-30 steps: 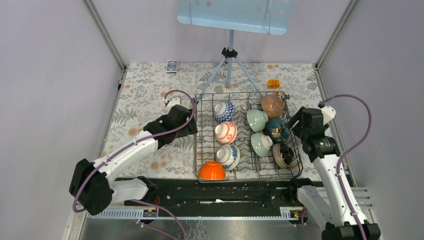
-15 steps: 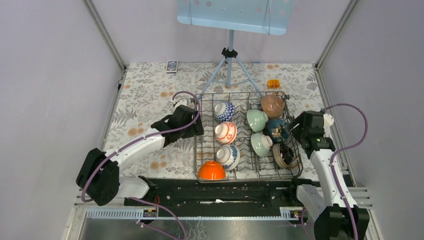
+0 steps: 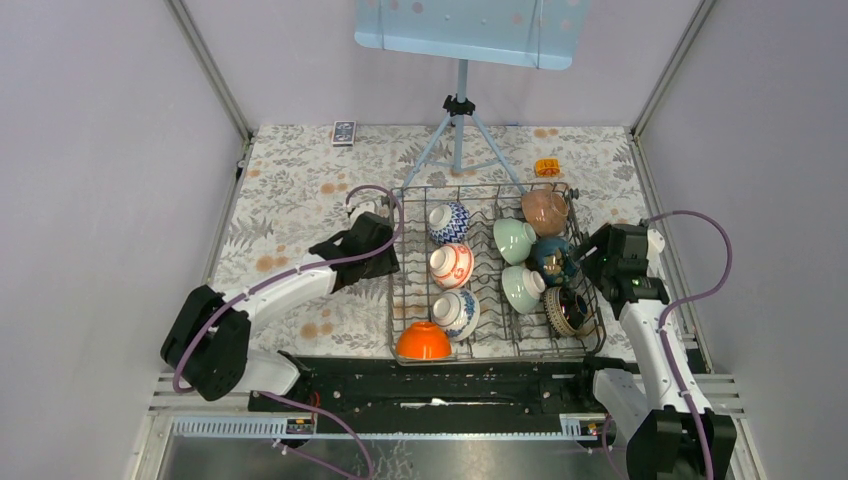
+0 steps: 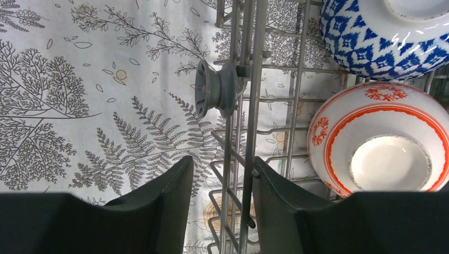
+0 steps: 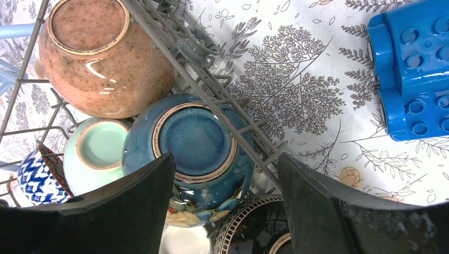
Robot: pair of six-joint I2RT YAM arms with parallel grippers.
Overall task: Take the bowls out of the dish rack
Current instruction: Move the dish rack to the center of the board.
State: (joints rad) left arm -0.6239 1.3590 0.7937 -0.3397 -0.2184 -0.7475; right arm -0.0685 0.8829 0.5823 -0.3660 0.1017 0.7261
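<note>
On a fern-printed bench [image 3: 300,180], a grey wire dish rack [image 3: 392,300] loaded with bowls. In its left half, a blue-and-white bowl [image 3: 448,222], a red-and-white bowl [image 3: 451,265], a second blue-and-white one and an orange bowl [image 3: 423,342]. In its right half, two pale green bowls [image 3: 514,240], a speckled pink-brown bowl [image 3: 544,211], a dark blue bowl [image 3: 552,260] and a dark patterned bowl [image 3: 570,310].

Left claw [image 4: 222,174] narrowed astride the rack's left wall wires, beside a grey roller [image 4: 214,95], gripping no bowl. Right claw [image 5: 225,159] wide, straddling the right wall and the upturned dark blue bowl.

Behind the rack, a tripod stand [image 3: 458,130]. On the bench outside the right wall, a blue studded block [image 5: 413,69].
</note>
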